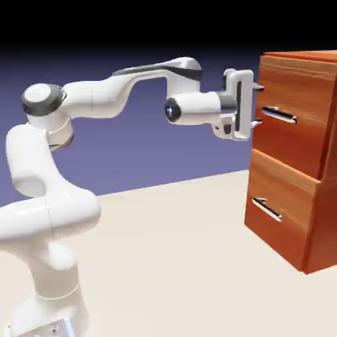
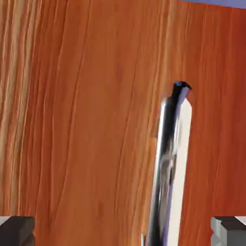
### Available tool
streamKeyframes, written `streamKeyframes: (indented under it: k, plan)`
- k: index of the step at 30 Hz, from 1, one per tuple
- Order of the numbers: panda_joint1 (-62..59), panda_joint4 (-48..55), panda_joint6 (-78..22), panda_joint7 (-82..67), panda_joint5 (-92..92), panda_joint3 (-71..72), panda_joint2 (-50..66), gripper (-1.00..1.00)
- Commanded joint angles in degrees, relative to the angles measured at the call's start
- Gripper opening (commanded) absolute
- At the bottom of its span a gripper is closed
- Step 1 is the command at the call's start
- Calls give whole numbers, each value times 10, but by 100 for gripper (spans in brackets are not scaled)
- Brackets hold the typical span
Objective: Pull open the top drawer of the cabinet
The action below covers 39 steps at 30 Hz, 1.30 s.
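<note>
Reddish-brown wood grain across the cabinet [image 1: 289, 131]

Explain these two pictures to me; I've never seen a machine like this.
The white machine is a robot arm, ending in a two-finger gripper. The exterior view looks from beside it: a reddish-brown cabinet stands on a pale surface. The hand view looks along the gripper; its dark fingertips show at the bottom corners, wide apart. Between them runs the top drawer's silver handle, not gripped. Nothing is held, and the drawer looks closed.
</note>
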Motion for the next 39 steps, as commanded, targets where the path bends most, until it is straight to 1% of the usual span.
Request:
streamKeyframes:
  k: [1, 3, 8, 9, 10, 11, 19, 26, 32, 39]
  plan:
    - [-14, 7, -4, -1, 25, 13, -5, 0]
    - [-20, 10, -5, -1, 35, 18, -7, 0]
    - [-115, 114, 14, 20, 34, 66, -12, 0]
    - [-117, 115, 14, 21, 34, 67, -12, 0]
    - [-117, 115, 14, 21, 34, 67, -12, -100]
    - [-117, 115, 14, 21, 34, 67, -12, -100]
    - [37, -51, -15, -2, 29, -15, -15, -100]
    - [182, -188, -20, -3, 6, -94, -39, -100]
    - [307, -289, -3, 10, -28, -158, -75, -100]
    - [450, -384, 45, 36, -84, -222, -125, -100]
